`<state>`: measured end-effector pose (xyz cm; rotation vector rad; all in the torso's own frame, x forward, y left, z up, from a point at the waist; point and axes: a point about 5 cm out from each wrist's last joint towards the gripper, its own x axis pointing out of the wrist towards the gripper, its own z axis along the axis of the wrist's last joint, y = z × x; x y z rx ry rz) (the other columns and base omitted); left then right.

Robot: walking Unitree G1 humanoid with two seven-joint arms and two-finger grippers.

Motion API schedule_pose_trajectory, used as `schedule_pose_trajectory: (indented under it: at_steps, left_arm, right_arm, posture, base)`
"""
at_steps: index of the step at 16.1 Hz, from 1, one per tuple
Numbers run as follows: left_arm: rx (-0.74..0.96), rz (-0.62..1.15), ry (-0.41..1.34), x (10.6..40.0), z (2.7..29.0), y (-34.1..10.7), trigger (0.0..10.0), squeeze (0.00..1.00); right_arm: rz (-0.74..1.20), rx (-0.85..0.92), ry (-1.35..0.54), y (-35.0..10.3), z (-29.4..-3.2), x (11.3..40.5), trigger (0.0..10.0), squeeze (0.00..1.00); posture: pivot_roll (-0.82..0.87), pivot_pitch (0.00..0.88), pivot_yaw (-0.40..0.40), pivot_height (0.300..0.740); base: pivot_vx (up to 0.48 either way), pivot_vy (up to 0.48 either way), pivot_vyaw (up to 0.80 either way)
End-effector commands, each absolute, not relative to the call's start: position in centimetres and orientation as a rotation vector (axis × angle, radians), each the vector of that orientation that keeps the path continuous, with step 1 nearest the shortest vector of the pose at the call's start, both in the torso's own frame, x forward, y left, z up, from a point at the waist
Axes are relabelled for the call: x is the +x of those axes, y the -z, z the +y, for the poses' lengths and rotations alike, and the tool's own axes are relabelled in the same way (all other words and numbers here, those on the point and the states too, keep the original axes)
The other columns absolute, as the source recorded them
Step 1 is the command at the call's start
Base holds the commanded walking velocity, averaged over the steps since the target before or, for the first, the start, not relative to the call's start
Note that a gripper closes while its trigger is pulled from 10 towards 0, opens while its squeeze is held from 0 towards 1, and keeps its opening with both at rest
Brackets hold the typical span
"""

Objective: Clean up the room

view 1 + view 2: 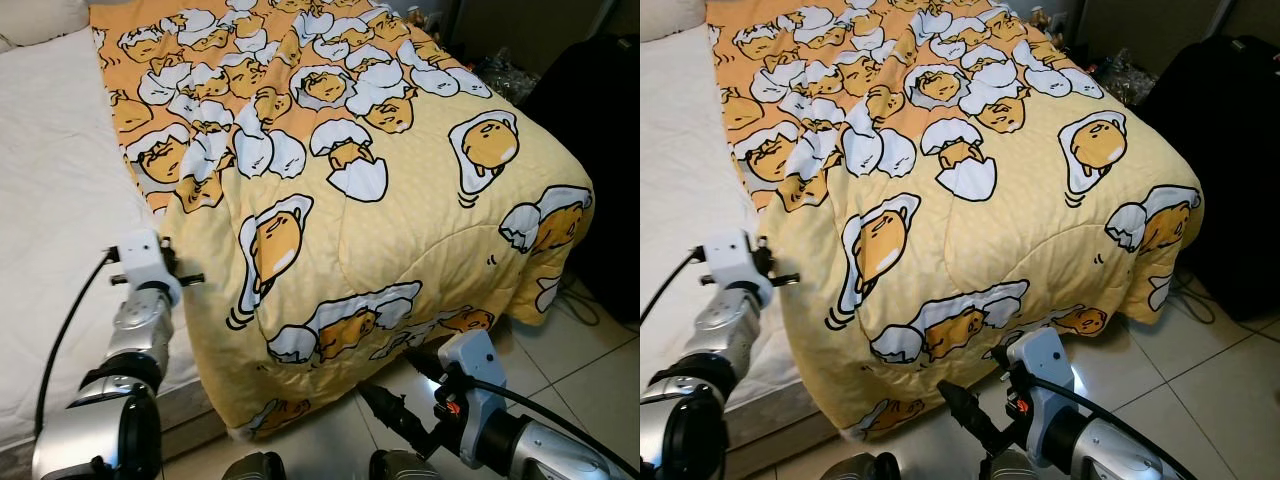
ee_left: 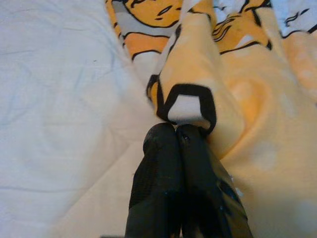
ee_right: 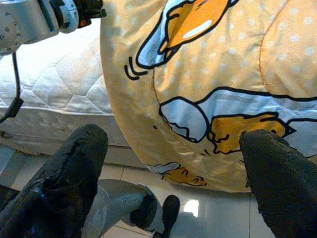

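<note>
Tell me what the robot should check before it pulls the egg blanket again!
1. Left gripper pinching the blanket edge: ok, fingers closed on a fold.
2. Right gripper ready: ok, open, facing the hanging blanket corner, not touching.
3. Blanket flat: not ok, bunched and draping toward the floor.
4. Mattress covered: not ok, left part bare.
5. Cable by the bed foot: cannot tell if it will snag.

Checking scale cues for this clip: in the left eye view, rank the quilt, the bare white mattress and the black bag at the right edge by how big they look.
1. Quilt, covering most of the picture.
2. Mattress, a broad strip along the left.
3. Black bag, cut off by the frame edge and farther from the camera, so its true size is unsure.
</note>
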<state>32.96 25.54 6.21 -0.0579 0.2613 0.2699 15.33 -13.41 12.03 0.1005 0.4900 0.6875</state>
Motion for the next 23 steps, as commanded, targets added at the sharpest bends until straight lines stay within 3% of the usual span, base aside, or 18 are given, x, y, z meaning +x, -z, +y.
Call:
schedule_pose_trajectory:
  at_steps: [1, 5, 8, 11, 13, 14, 16, 21, 23]
  left_arm:
    - [-0.034, 0.255, -0.289, 32.6, 26.2, -6.1, 0.0, 0.00]
    - [0.110, 0.230, -0.375, 32.2, 28.1, -7.0, 0.0, 0.00]
    - [0.370, 0.279, -0.548, 30.5, 32.3, -8.0, 0.0, 0.00]
    - [0.507, 0.303, -0.586, 29.2, 33.9, -8.0, 0.0, 0.00]
    - [0.592, 0.417, -0.442, 28.4, 33.3, -6.1, 0.0, 0.00]
    - [0.552, 0.592, -0.275, 27.4, 31.2, -3.0, 0.0, 0.00]
    - [0.546, 0.693, -0.168, 26.5, 29.7, -1.0, 0.0, 0.00]
    - [0.522, 0.833, -0.152, 24.2, 28.6, 1.6, 0.0, 0.00]
    - [0.514, 0.781, -0.165, 24.7, 28.3, 1.2, 6.6, 0.00]
  right_arm:
    - [0.500, 0.108, -0.684, -11.8, -13.3, 15.1, 10.0, 0.00]
    - [0.503, 0.107, -0.665, -11.7, -13.7, 14.9, 10.0, 0.00]
    - [0.526, 0.104, -0.671, -11.1, -13.4, 14.5, 10.0, 0.00]
    - [0.531, 0.101, -0.675, -10.9, -13.4, 14.8, 10.0, 0.00]
    - [0.545, 0.095, -0.686, -10.6, -13.4, 14.6, 10.0, 0.00]
    - [0.558, 0.090, -0.699, -10.4, -13.2, 14.4, 10.0, 0.00]
    - [0.563, 0.089, -0.705, -10.3, -13.2, 14.3, 10.0, 0.00]
    - [0.571, 0.080, -0.707, -9.8, -13.2, 14.4, 10.0, 0.00]
    - [0.550, 0.076, -0.696, -9.6, -13.2, 15.2, 10.0, 0.00]
  posture:
    - [-0.26, 0.124, 0.106, 0.740]
    - [-0.25, 0.124, 0.116, 0.740]
    - [-0.24, 0.109, 0.115, 0.740]
    - [-0.23, 0.102, 0.116, 0.740]
    - [-0.23, 0.101, 0.114, 0.740]
    - [-0.23, 0.097, 0.114, 0.740]
    - [-0.23, 0.092, 0.115, 0.740]
    - [-0.23, 0.065, 0.119, 0.740]
    - [-0.23, 0.028, 0.124, 0.740]
  base:
    - [0.000, 0.000, 0.00]
    - [0.000, 0.000, 0.00]
    - [0.000, 0.000, 0.00]
    - [0.000, 0.000, 0.00]
    - [0.000, 0.000, 0.00]
    - [0.000, 0.000, 0.00]
    - [0.000, 0.000, 0.00]
    - [0.000, 0.000, 0.00]
    - [0.000, 0.000, 0.00]
